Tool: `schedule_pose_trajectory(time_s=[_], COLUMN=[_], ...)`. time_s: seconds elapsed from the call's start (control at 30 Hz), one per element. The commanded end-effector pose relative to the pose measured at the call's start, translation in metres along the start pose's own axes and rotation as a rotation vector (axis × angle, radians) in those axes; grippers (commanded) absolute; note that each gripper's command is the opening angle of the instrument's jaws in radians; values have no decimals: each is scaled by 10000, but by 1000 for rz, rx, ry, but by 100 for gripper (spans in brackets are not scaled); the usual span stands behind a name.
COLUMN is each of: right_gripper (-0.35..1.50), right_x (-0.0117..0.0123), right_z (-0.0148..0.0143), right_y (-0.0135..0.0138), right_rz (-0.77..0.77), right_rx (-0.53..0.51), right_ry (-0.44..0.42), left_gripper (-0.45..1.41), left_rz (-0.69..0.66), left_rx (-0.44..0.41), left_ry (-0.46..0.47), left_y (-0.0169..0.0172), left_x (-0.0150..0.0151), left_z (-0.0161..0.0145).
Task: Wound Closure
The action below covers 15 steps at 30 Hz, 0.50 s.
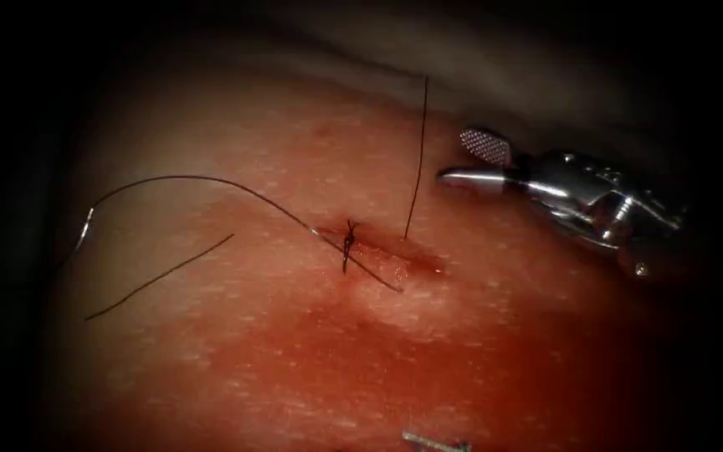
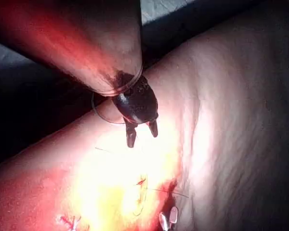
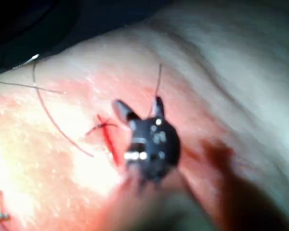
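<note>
A dark knot point(image 1: 349, 238) sits on the cut point(image 1: 395, 255) in the tissue point(image 1: 294, 360). From the knot one thread point(image 1: 202, 178) arcs far left to a pale curved glint that looks like the needle point(image 1: 85, 228); it lies on the tissue, left of the cut, free of both tools. Another thread end point(image 1: 418, 159) rises from the cut's right part. My right tool point(image 1: 472, 161) hovers right of that strand, open and holding nothing; its own view shows the jaws spread point(image 3: 137, 106) beside the knot point(image 3: 103, 125). My left tool point(image 2: 142, 132) is open and holds nothing; its tips point(image 1: 437, 441) are out of the endoscope's view.
A loose cut piece of thread point(image 1: 161, 276) lies on the tissue left of the cut. Red fluid point(image 1: 428, 266) wets the cut's right end. The tissue falls away into dark at the far left and behind the right tool.
</note>
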Motion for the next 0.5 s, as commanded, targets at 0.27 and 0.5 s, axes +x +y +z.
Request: schedule_pose_trajectory(time_s=[0.27,0.5], right_gripper=[141,141], right_x=[-3,-4], right_z=[3,3], right_y=[-9,-11], right_rz=[1,1], right_rx=[2,1], right_ry=[2,2], left_gripper=[70,75], left_rz=[44,58], left_rx=[170,222], left_ry=[-194,-276], left_y=[-9,-18], left_x=[-58,-86], left_z=[145,178])
